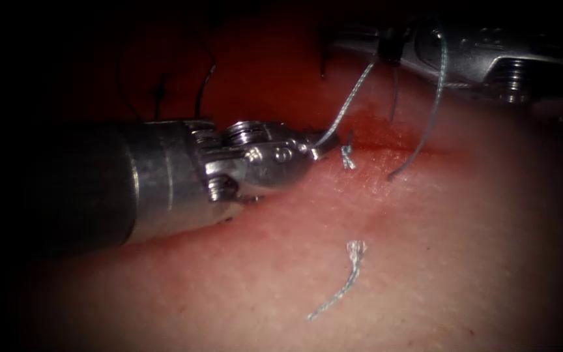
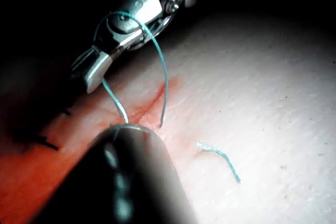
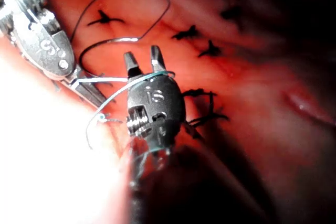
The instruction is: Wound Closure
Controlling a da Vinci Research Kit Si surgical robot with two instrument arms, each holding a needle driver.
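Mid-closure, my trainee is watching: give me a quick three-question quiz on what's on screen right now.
1. True or false: the left tool has its jaws shut on the thread.
2. Where does the cut piece of thread lie? A) loose on the bare tissue; B) inside the cut; C) over the left tool's shaft.
3. Fill in: a loop of thread is draped around the ___ tool.

Key: 1 true; 2 A; 3 right, meaning the right tool.
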